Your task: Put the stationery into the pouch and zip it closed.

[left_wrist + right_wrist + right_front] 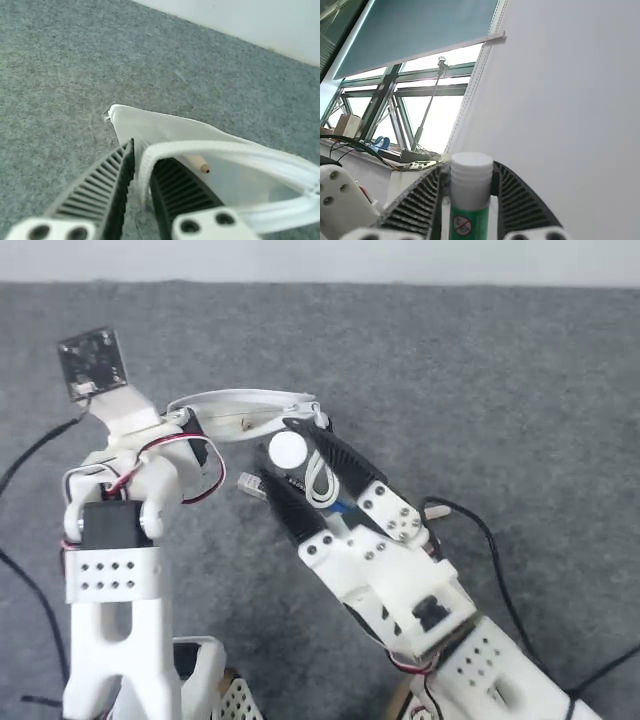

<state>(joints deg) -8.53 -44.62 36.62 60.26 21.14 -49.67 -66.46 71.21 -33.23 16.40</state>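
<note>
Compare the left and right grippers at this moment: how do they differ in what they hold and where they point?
The left gripper pinches the open rim of the white pouch; the right gripper clamps a glue stick with a white cap. The left gripper faces down at the grey table, while the right gripper tilts up toward the wall and window. Both are shut on something.

In the right claw [469,175], the glue stick [287,449] sits before the pouch [240,405] holding 1 pencil [197,164].
</note>
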